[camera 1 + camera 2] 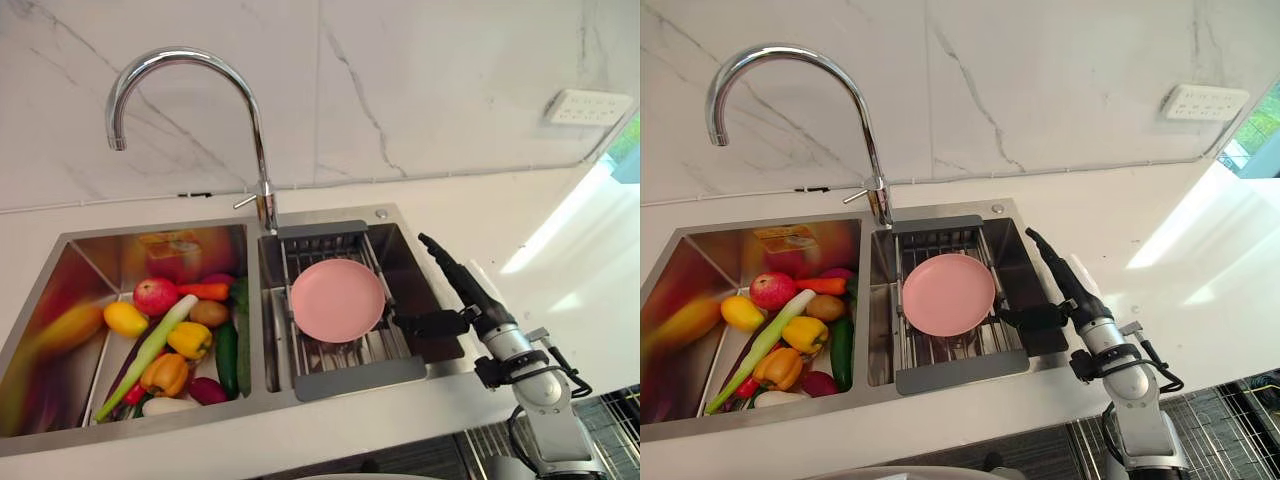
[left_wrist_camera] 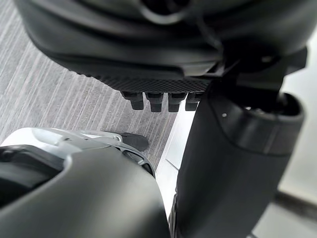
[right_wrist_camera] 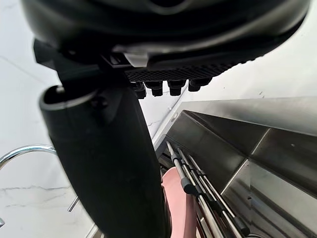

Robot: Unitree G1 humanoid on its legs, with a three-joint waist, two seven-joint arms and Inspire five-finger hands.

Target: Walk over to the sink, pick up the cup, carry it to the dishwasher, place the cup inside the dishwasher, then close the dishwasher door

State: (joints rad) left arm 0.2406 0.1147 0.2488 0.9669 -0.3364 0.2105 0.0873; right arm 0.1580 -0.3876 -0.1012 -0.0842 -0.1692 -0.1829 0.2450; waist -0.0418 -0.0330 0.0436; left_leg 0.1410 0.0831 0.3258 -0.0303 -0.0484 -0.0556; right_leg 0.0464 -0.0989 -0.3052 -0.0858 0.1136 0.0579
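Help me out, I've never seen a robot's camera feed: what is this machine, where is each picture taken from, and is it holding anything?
This is a humanoid robot with two arms, each ending in a dark fingered hand. The two wide pictures come from a stereo camera on its head, looking down at a double sink with a faucet. The left basin holds fruit and vegetables; the right has a rack with a pink plate on it. The right hand reaches over the sink's right edge beside the rack, fingers straight, holding nothing. The close-ups come from wrist cameras: the right one looks along its hand at the rack and plate; the left one shows the left hand, open and empty, above the floor.
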